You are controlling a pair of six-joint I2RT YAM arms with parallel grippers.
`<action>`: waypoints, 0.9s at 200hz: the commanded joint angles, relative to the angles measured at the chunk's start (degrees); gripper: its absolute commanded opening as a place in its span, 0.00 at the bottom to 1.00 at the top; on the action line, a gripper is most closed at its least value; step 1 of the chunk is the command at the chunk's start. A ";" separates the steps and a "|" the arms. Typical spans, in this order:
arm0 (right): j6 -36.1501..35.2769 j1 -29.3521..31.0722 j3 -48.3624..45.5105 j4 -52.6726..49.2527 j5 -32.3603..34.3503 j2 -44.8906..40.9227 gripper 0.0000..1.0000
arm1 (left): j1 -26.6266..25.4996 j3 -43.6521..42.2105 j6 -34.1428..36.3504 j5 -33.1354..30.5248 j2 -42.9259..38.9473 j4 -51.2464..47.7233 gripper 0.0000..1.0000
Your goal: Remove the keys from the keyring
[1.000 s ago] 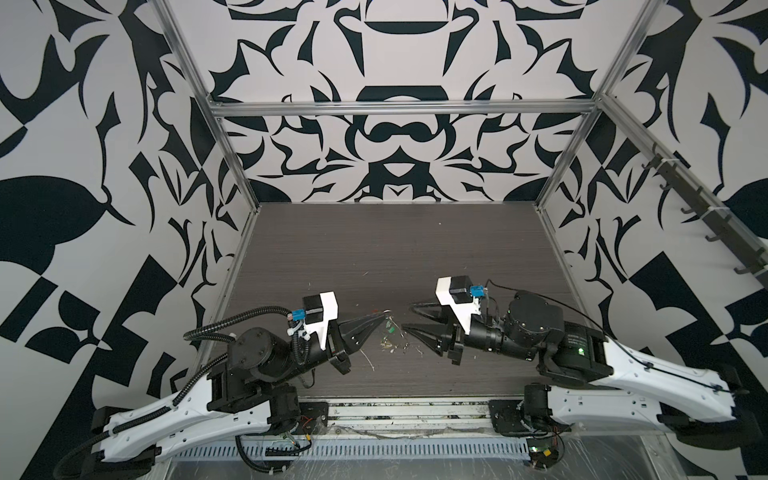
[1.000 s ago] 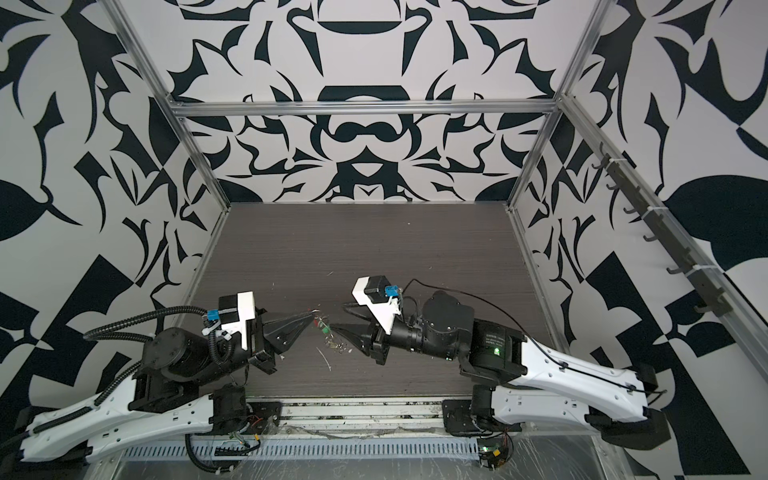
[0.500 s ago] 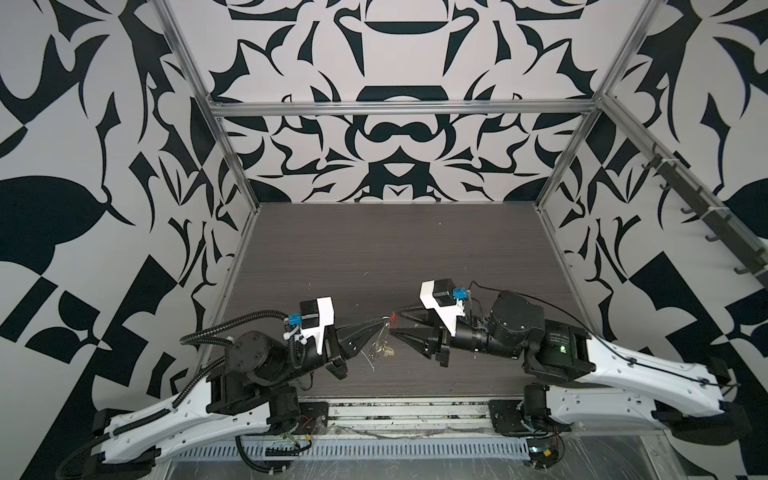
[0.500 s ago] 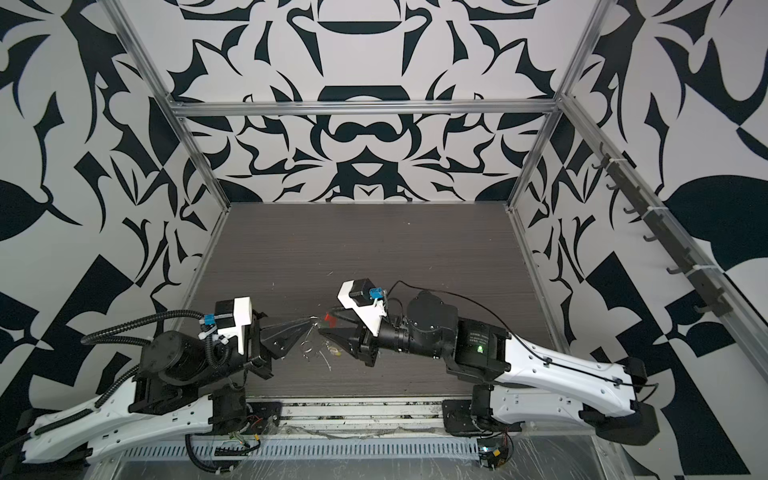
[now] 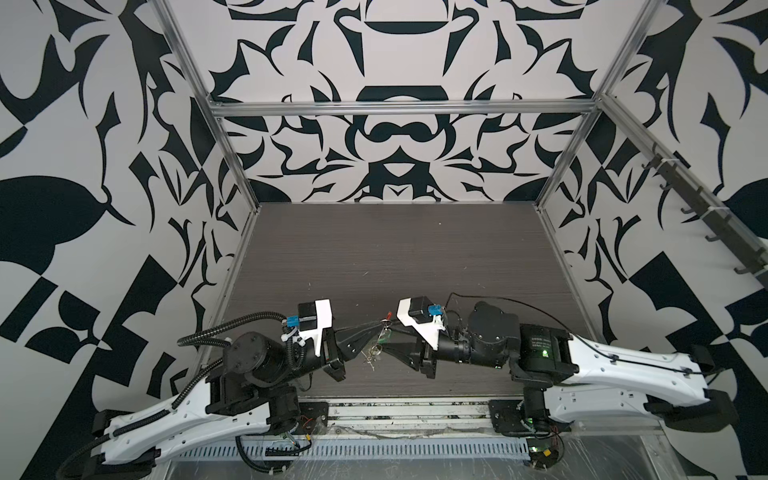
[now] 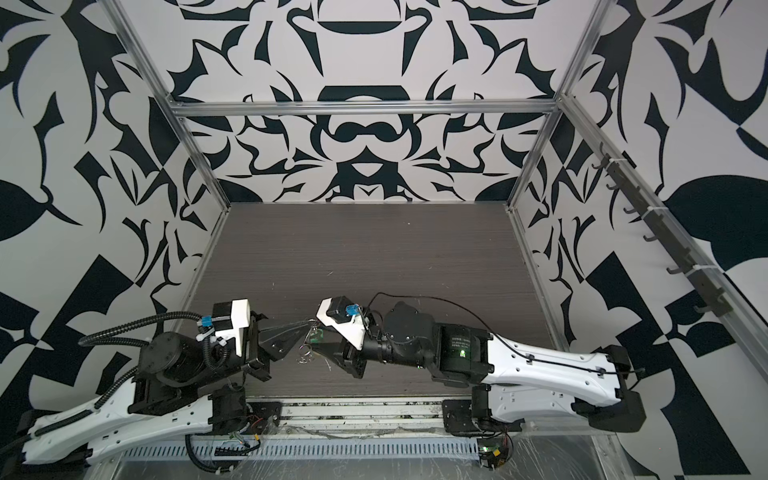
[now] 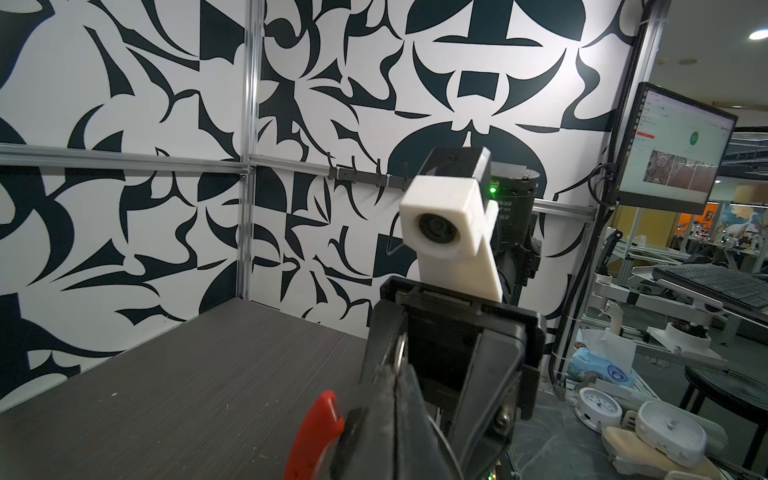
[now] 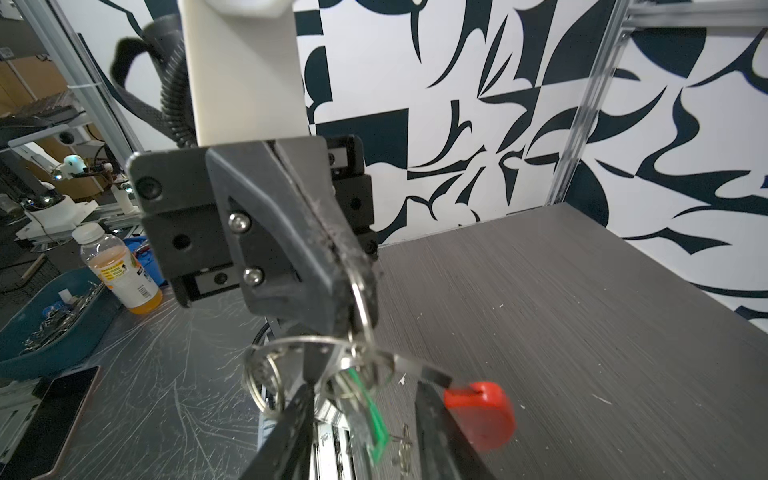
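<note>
**Left pincer** (image 8: 355,316): the jaws are fully closed and clamped on a small silver ring (image 8: 362,301) at the very tips. The ring hooks round the grey band of the keyring (image 8: 299,341), which hangs directly under those tips. The keyring's red sleeve (image 8: 478,409) sits at the band's end. In the left wrist view the sleeve (image 7: 316,432) lies just beside the closed fingers (image 7: 386,415).

**Right pincer** (image 8: 363,388): it faces the left pincer tip to tip. The jaws stand apart and nothing is seen clamped between them. Its two fingers (image 8: 289,428) reach up on either side of the band. The red sleeve is just outside one finger.
- A green tag (image 8: 376,432) hangs in the gap between the fingers and appears to touch neither.
- A second ring (image 8: 264,382) hangs on the band outside the other finger.

**Keys** (image 5: 375,353): in both top views a silver bunch dangles just below the two sets of tips, hanging from the keyring. The single keys are too small to tell apart there. Whether the bunch touches the dark table (image 5: 395,257) cannot be told.
</note>
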 commanded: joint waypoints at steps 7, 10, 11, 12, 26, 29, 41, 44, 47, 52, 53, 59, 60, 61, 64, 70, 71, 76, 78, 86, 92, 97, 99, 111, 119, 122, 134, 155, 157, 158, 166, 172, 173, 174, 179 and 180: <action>-1.81 0.91 3.10 1.97 3.36 -1.05 0.40 | -0.07 -0.54 -0.47 0.81 -1.02 2.90 0.00; -1.84 0.93 3.10 1.90 3.53 -1.13 0.40 | -0.09 -0.54 -0.51 0.79 -1.04 2.90 0.00; -1.87 0.97 3.10 1.90 3.60 -1.18 0.40 | -0.12 -0.54 -0.52 0.82 -1.05 2.86 0.00; -1.94 1.00 3.10 1.89 3.69 -1.21 0.39 | -0.09 -0.58 -0.47 0.84 -1.05 2.84 0.00; -2.07 1.11 2.95 1.88 4.56 -1.49 0.34 | -0.07 -0.64 -0.44 0.87 -1.22 2.79 0.00; -2.12 1.13 2.93 1.86 4.71 -1.56 0.33 | -0.11 -0.65 -0.57 0.86 -1.22 2.85 0.00; -2.18 1.20 2.76 1.79 5.16 -1.67 0.25 | -0.07 -0.80 -0.60 1.03 -1.37 2.97 0.00; -2.19 1.26 2.75 1.73 5.22 -1.72 0.23 | -0.07 -0.80 -0.65 0.99 -1.40 2.98 0.00; -2.18 1.30 2.67 1.78 5.33 -1.76 0.22 | -0.07 -0.82 -0.68 1.03 -1.47 2.98 0.00; -2.18 1.33 2.60 1.77 5.50 -1.85 0.19 | -0.07 -0.84 -0.68 1.03 -1.49 2.96 0.00; -2.18 1.35 2.59 1.79 5.51 -1.85 0.19 | -0.07 -0.82 -0.69 1.03 -1.49 2.93 0.00; -2.17 1.37 2.49 1.75 5.76 -1.98 0.16 | -0.07 -0.88 -0.61 1.03 -1.57 3.05 0.00; -2.17 1.37 2.49 1.73 5.77 -2.00 0.16 | -0.11 -0.89 -0.65 1.03 -1.62 3.07 0.00; -2.13 1.37 2.44 1.77 5.83 -2.01 0.15 | -0.09 -0.89 -0.67 1.03 -1.64 3.03 0.00; -2.18 1.45 2.41 1.74 5.94 -2.07 0.14 | -0.07 -0.87 -0.65 1.08 -1.66 3.00 0.00; -2.17 1.46 2.27 1.72 6.12 -2.20 0.11 | -0.07 -0.93 -0.76 1.09 -1.74 3.01 0.00; -2.17 1.55 2.25 1.76 6.13 -2.24 0.10 | -0.07 -0.91 -0.77 1.06 -1.75 3.05 0.00; -2.13 1.56 2.18 1.80 6.21 -2.36 0.08 | -0.08 -0.89 -0.78 1.08 -1.82 3.11 0.00; -2.14 1.57 2.15 1.87 6.22 -2.37 0.07 | -0.07 -0.89 -0.72 1.11 -1.83 3.13 0.00; -2.10 1.63 2.05 1.90 6.39 -2.55 0.05 | -0.07 -0.89 -0.78 1.06 -1.84 3.12 0.00; -2.15 1.72 1.96 1.92 6.53 -2.71 0.02 | -0.07 -0.89 -0.76 1.15 -1.84 3.15 0.00; -2.13 1.79 1.96 1.90 6.64 -2.81 0.01 | -0.11 -0.91 -0.78 1.19 -1.76 3.11 0.00; -2.17 1.81 1.96 1.87 6.71 -2.88 0.00 | -0.10 -0.90 -0.78 1.12 -1.75 3.09 0.00; -2.10 1.81 1.96 1.72 6.82 -3.23 0.00 | -0.07 -0.90 -0.82 1.29 -1.84 3.01 0.00; -2.01 1.92 1.87 1.68 6.89 -3.55 0.00 | -0.09 -0.88 -0.87 1.19 -1.92 2.95 0.00; -2.00 1.90 1.80 1.64 6.99 -3.60 0.00 | -0.07 -0.88 -0.87 1.21 -2.00 2.95 0.00; -1.83 1.96 1.71 1.30 7.28 -4.02 0.00 | -0.07 -0.90 -0.82 1.22 -2.17 2.95 0.00; -1.56 2.05 1.26 1.27 7.70 -4.87 0.00 | -0.07 -0.98 -0.86 1.17 -2.28 2.92 0.00; -1.56 2.11 1.26 1.27 7.70 -4.96 0.00 | -0.13 -0.98 -0.87 1.20 -2.23 2.91 0.00; -1.56 2.09 1.26 1.27 7.71 -4.98 0.00 | -0.10 -0.98 -0.83 1.20 -2.21 2.87 0.00; -1.56 2.09 1.30 1.09 7.64 -5.26 0.00 | -0.07 -0.97 -0.87 1.21 -2.12 2.89 0.00; -1.56 2.07 1.39 0.99 7.72 -5.49 0.00 | -0.07 -0.91 -0.84 1.24 -2.10 2.87 0.00; -1.56 2.12 1.41 0.91 7.72 -5.52 0.00 | -0.07 -0.94 -0.86 1.22 -2.10 2.89 0.00; -1.56 2.14 1.42 0.87 7.72 -5.57 0.00 | -0.07 -0.92 -0.86 1.17 -2.10 2.85 0.00; -1.56 2.08 1.56 0.77 7.72 -5.69 0.00 | -0.08 -0.96 -0.79 1.19 -2.02 2.86 0.00; -1.56 2.08 1.58 0.76 7.77 -5.71 0.00 | -0.07 -0.92 -0.83 1.20 -2.02 2.80 0.00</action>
